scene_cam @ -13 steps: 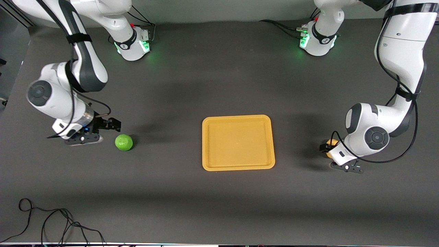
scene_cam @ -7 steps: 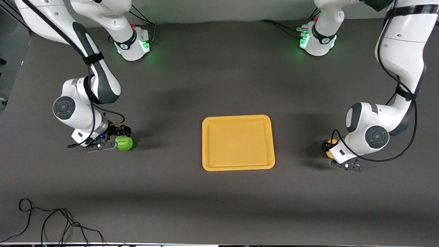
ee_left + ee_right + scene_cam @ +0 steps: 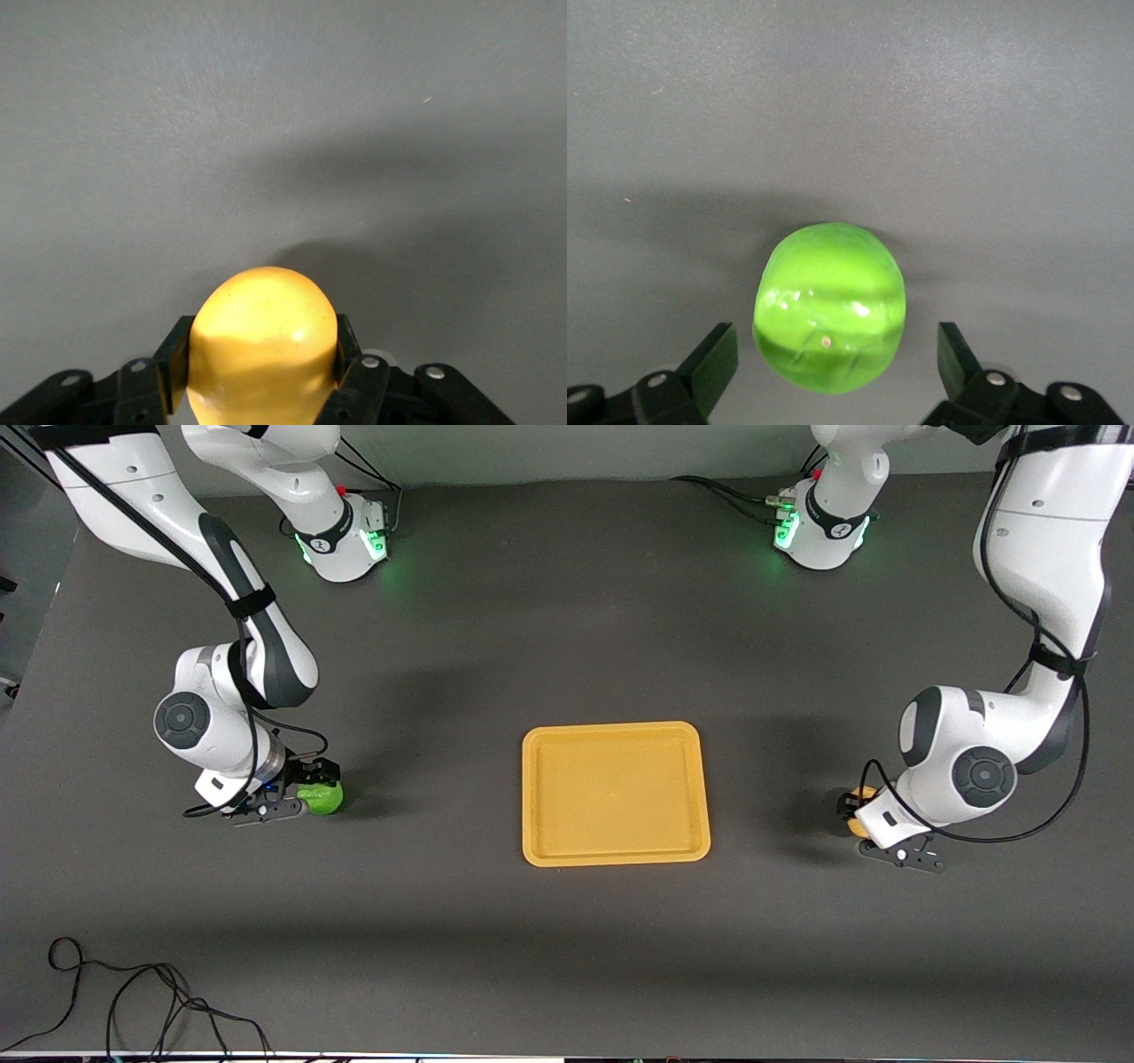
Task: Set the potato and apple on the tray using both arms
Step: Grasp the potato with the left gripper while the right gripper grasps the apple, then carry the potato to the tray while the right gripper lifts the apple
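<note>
**A:** What lies around you on the tabletop (image 3: 567,646)?

**B:** The dark tabletop carries little. The tray (image 3: 616,793) sits flat about midway between my two arms, a bit nearer the front camera's edge than the middle, with nothing on it. A loose black cable (image 3: 133,1001) curls at the front corner on my right arm's end, well apart from everything else. Nothing stands between either fruit and the tray; the stretch of tabletop on both sides of it is bare.

**A:** And your left pincer?

**B:** My left pincer (image 3: 263,372) is down low over the open tabletop on my left arm's side, level with the tray's front half. Its fingers (image 3: 177,363) are clamped against both flanks of the potato (image 3: 263,341), so I have hold of it. From the front camera only a sliver of the potato (image 3: 856,811) shows, tucked under my left wrist, with the left pincer (image 3: 864,824) mostly hidden. I cannot tell whether the potato is touching the tabletop.

**A:** The right one?

**B:** My right pincer (image 3: 837,363) is spread wide around the apple (image 3: 829,305), one finger on each side with a clear gap to the skin, so it grips nothing. The apple (image 3: 323,797) rests on the tabletop toward my right arm's end, well apart from the tray, with the right pincer (image 3: 297,793) low around it.
</note>
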Robot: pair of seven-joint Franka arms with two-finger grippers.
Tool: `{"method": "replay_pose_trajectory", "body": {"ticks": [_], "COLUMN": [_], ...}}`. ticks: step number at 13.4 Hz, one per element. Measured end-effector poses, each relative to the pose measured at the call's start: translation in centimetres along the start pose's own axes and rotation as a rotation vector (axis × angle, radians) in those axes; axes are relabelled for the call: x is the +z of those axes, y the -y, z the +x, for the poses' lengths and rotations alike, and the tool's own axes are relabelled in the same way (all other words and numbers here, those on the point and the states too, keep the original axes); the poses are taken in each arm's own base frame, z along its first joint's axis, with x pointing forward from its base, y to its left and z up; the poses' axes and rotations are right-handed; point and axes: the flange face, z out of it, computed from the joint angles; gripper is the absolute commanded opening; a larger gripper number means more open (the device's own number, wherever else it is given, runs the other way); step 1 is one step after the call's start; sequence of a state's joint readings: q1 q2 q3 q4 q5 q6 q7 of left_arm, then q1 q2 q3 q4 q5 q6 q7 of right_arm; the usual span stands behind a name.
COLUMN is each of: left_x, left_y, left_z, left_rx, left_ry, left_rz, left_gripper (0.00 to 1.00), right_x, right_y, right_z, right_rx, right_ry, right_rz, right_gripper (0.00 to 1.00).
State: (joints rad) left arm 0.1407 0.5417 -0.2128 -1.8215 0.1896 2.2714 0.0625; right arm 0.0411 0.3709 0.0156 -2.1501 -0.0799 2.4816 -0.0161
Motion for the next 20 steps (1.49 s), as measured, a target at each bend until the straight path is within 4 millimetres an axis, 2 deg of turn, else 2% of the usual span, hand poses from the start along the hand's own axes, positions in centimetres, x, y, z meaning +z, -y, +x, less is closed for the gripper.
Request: {"method": "replay_pose_trajectory", "body": {"ticks": [4,6,7,9,11,13,14,16,18,20], "left_x": [-11.3,-16.6,-18.4,-19.8,-19.4,-18.5,-17.7,-15.0,-11.1,-7.1], "left_y": [-1.5,-3.3,-4.5,-8.3,-13.9,-19.6,-21.5,-24.0,-25.3,-27.1], "left_z": [1.1,1.5,1.8,2.3,2.5,2.9,3.2,3.7,4.5,4.8], "left_rx": [-0.051,-0.057,-0.074,-0.116,-0.15,-0.177,-0.187,-0.195,-0.203,-0.213], "left_ry": [0.005,0.009,0.008,0.007,0.024,0.011,0.007,0.011,0.03,0.038], "left_rz": [-0.098,-0.147,-0.164,-0.175,-0.173,-0.171,-0.171,-0.166,-0.158,-0.129], "left_gripper": [0.0,0.0,0.0,0.0,0.0,0.0,0.0,0.0,0.0,0.0], "right_x": [2.4,3.4,3.5,3.4,2.7,0.8,-0.4,-3.3,-6.4,-9.4], "right_y": [-0.1,-0.4,-0.6,-0.9,-1.0,-1.0,-1.1,-1.2,-0.9,1.0], "right_z": [-0.1,-0.1,-0.1,0.0,0.5,1.1,1.3,1.9,2.6,3.6], "right_rx": [0.002,0.007,0.01,0.016,0.016,0.016,0.016,0.017,0.011,-0.019], "right_ry": [0.01,0.015,0.017,0.013,-0.001,-0.012,-0.012,-0.005,0.007,0.009], "right_rz": [0.002,0.002,0.001,-0.001,-0.003,-0.006,-0.008,-0.012,-0.015,-0.02], "right_gripper": [0.99,0.84,0.71,0.54,0.52,0.46,0.44,0.43,0.38,0.38]}}
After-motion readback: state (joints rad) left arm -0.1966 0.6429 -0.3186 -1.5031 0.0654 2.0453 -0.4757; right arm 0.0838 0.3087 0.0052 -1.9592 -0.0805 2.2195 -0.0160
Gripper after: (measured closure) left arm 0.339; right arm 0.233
